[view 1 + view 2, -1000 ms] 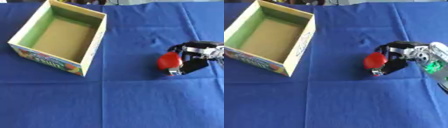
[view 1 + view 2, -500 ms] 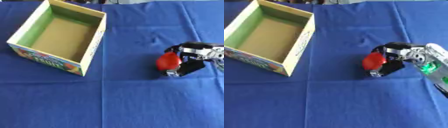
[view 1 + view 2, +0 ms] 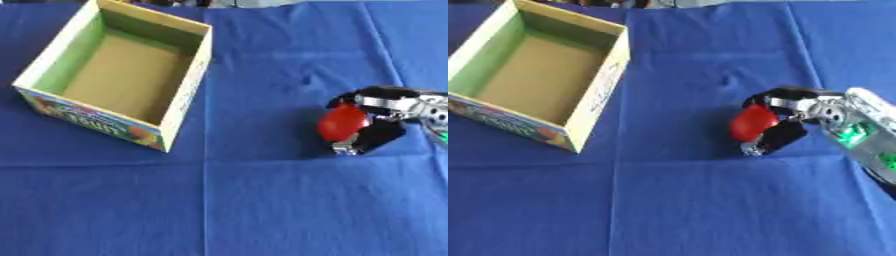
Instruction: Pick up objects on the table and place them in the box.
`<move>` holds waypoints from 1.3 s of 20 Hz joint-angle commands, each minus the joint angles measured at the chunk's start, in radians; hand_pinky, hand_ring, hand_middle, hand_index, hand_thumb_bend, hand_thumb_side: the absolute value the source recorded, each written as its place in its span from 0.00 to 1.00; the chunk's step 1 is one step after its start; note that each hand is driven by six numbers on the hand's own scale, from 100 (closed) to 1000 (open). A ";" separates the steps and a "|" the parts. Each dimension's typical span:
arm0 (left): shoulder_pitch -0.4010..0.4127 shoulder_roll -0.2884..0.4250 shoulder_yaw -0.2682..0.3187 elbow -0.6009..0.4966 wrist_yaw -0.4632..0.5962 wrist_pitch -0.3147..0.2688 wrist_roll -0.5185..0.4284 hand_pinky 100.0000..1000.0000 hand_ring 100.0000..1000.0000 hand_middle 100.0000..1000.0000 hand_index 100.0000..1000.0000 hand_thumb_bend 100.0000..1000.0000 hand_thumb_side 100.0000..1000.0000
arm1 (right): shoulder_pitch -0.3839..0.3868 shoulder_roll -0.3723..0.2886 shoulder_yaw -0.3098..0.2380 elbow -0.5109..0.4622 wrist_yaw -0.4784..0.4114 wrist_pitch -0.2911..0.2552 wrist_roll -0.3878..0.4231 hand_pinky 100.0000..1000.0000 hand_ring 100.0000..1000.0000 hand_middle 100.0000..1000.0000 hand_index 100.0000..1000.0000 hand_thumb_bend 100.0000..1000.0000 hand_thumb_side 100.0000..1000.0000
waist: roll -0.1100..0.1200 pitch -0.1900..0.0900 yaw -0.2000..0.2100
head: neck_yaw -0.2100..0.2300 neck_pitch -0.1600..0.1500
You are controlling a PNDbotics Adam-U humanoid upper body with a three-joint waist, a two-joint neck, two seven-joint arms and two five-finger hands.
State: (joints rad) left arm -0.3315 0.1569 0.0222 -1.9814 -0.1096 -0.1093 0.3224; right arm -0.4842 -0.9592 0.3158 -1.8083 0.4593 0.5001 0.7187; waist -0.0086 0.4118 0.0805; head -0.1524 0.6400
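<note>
Right robot hand [image 3: 791, 122] curled around red object [image 3: 752, 123], right of box [image 3: 190, 83].

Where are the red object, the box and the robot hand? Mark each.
red object [image 3: 342, 122]: left eye view, its front face.
box [image 3: 185, 91]: left eye view, right wall's rim.
right robot hand [image 3: 785, 136]: right eye view, its curled thumb.
</note>
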 commanded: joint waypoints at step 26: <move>-0.006 0.005 -0.004 -0.019 0.009 0.004 0.006 0.56 0.87 0.81 0.69 0.00 0.98 | -0.054 -0.046 -0.026 -0.109 -0.219 0.140 -0.219 0.27 0.48 0.58 0.65 0.00 0.24 | -0.002 -0.018 -0.006 | -0.006 -0.005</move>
State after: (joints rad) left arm -0.3317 0.1568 0.0220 -1.9814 -0.1056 -0.1053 0.3268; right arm -0.5244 -0.9645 0.3093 -1.8912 0.2487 0.6328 0.5035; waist -0.0082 0.4150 0.0750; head -0.1557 0.6400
